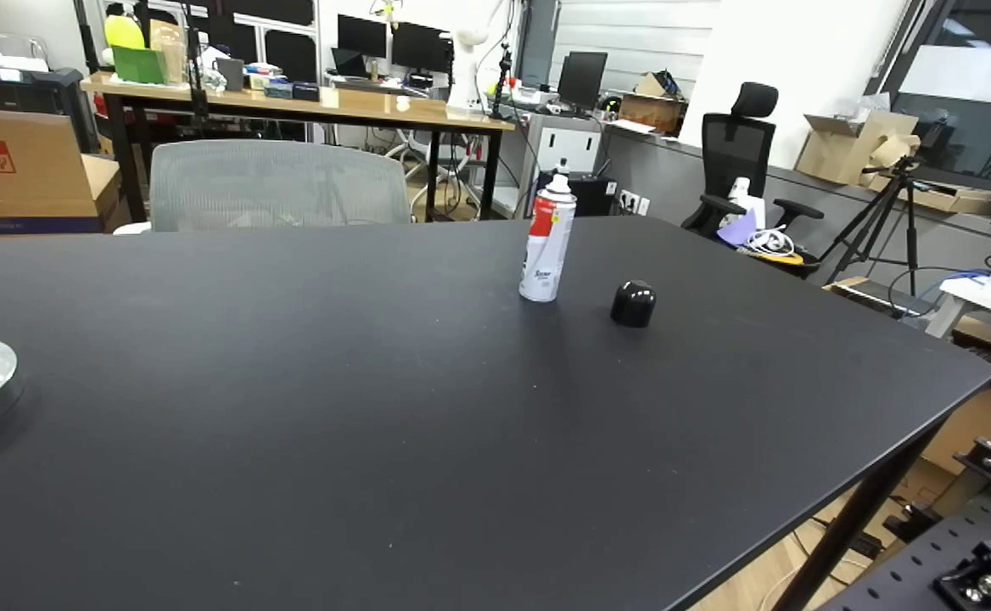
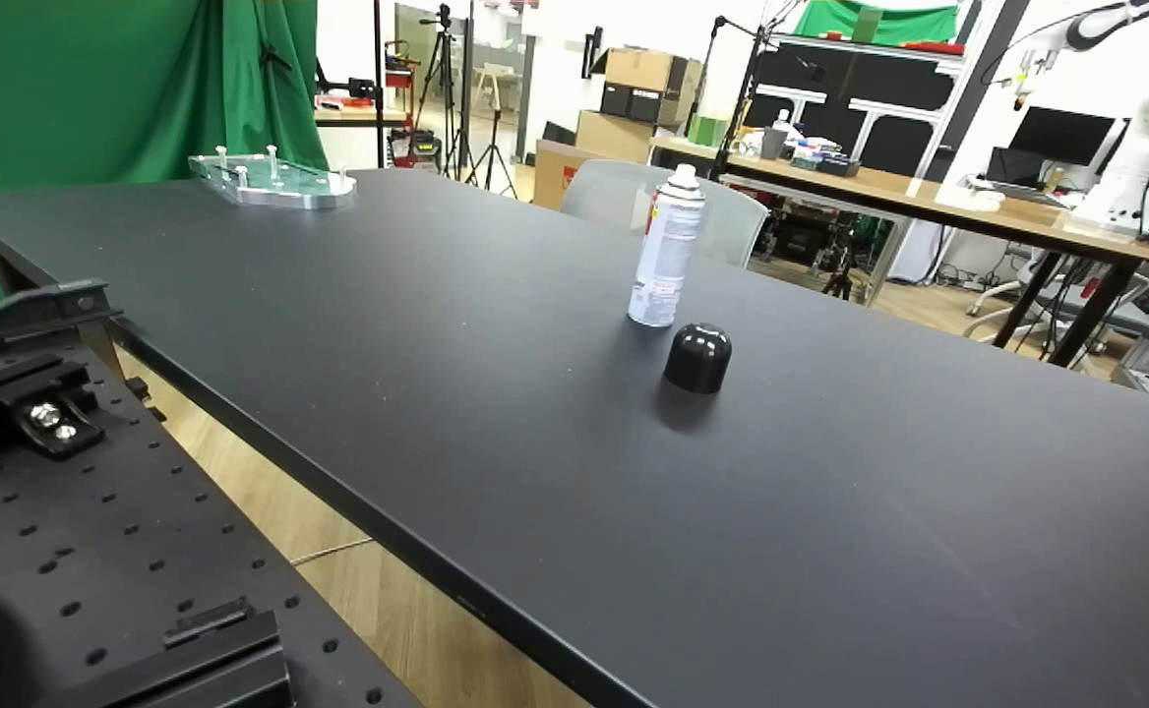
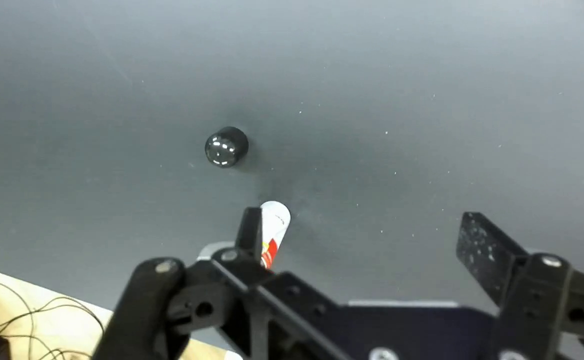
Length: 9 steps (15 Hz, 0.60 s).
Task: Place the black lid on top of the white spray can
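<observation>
The white spray can (image 1: 547, 246) stands upright on the dark table with its red label band showing; it also stands in an exterior view (image 2: 667, 251). The black lid (image 1: 633, 304) sits dome up on the table beside the can, apart from it, and shows in an exterior view (image 2: 698, 359). In the wrist view the lid (image 3: 226, 147) is up and left of the fingers. My gripper (image 3: 362, 214) is wide open with nothing between its fingers. Its left finger hides part of the can (image 3: 275, 220), whose top is hidden. The gripper is out of both exterior views.
The dark table (image 1: 334, 407) has an edge at the right. A clear plate with metal posts (image 2: 274, 182) lies at the table's far end. A perforated dark mount (image 2: 122, 551) stands beside the table. A grey chair (image 1: 279, 187) stands behind it.
</observation>
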{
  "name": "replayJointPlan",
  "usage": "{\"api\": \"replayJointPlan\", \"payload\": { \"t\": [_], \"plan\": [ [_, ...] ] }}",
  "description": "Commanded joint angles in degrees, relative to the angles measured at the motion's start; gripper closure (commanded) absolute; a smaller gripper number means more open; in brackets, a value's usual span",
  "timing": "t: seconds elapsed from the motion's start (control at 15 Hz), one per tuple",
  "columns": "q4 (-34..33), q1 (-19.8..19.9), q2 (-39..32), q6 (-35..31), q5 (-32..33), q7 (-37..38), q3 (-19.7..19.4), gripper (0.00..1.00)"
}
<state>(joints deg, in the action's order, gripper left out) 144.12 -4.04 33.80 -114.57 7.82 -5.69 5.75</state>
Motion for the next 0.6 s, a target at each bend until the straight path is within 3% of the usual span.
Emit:
{"api": "replayJointPlan", "payload": {
  "t": [0.0, 0.4, 0.53],
  "plan": [
    [1.5, 0.0, -4.0, -7.8, -0.7, -8.8, -7.2, 0.00],
    [1.6, 3.7, -12.3, -12.3, -2.3, -21.8, -16.9, 0.00],
    [2.1, 4.5, -11.6, -11.7, -1.9, -19.9, -15.5, 0.00]
  ]
}}
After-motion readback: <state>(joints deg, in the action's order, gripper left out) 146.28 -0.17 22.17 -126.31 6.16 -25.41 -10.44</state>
